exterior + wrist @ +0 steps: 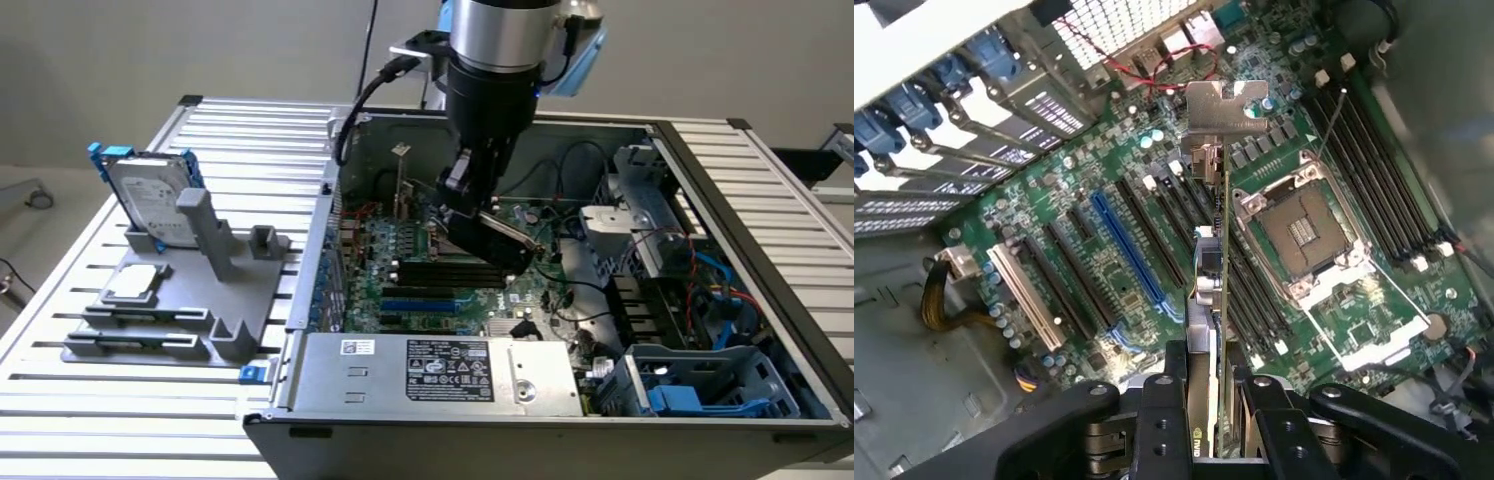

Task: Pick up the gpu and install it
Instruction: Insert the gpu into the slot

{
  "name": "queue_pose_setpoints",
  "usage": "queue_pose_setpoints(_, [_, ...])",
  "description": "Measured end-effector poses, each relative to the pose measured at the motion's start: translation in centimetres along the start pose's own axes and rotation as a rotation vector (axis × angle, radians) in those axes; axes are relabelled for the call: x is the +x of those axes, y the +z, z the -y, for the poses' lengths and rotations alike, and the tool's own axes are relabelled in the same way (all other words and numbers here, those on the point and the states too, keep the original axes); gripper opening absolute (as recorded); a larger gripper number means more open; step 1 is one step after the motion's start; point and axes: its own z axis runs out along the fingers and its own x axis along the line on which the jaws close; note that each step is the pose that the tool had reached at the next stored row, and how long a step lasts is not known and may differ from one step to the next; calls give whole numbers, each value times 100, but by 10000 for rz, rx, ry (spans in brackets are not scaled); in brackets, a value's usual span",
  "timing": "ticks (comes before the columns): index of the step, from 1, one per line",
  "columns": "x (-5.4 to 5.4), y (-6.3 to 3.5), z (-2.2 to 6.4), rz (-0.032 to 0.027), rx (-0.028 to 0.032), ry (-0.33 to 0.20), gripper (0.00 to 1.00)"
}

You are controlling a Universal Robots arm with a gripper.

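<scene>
Gripper (1212,425) with fingers clamped on the gpu (1211,290), card held edge-on over the motherboard's (1119,300) middle, between blue slot (1124,255) and CPU socket (1304,230), silver bracket (1226,105) turned toward the case wall (1124,20).

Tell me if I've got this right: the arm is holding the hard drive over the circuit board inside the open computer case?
Wrong thing: the wrist view shows the gripper shut on the graphics card, over the circuit board inside the open computer case. The hard drive stands on the grey rack outside.
</scene>
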Motion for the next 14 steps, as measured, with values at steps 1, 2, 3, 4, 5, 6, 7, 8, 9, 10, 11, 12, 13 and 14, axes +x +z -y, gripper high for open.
queue_pose_setpoints(1, [0,8,0,2,-1,-181,26])
queue_pose_setpoints(2, [0,16,0,2,-2,-376,26])
queue_pose_setpoints(3, [0,23,0,5,-3,-556,26])
queue_pose_setpoints(4, [0,30,-1,7,-4,-735,26])
queue_pose_setpoints(5, [0,37,-1,9,-5,-916,26])
queue_pose_setpoints(6, [1,43,-1,10,-5,-1096,26])
queue_pose_setpoints(7, [0,49,-1,13,-6,-1274,26])
queue_pose_setpoints(8, [0,54,-1,14,-7,-1455,26])
queue_pose_setpoints(9, [0,60,-1,17,-8,-1645,26])
queue_pose_setpoints(10, [0,65,-1,19,-9,-1825,26])
queue_pose_setpoints(11, [0,70,-1,20,-10,-2005,26])
queue_pose_setpoints(12, [0,75,-1,21,-10,-2185,26])
queue_pose_setpoints(13, [0,78,-1,22,-12,-2365,26])
queue_pose_setpoints(14, [1,81,-1,24,-13,-2549,26])
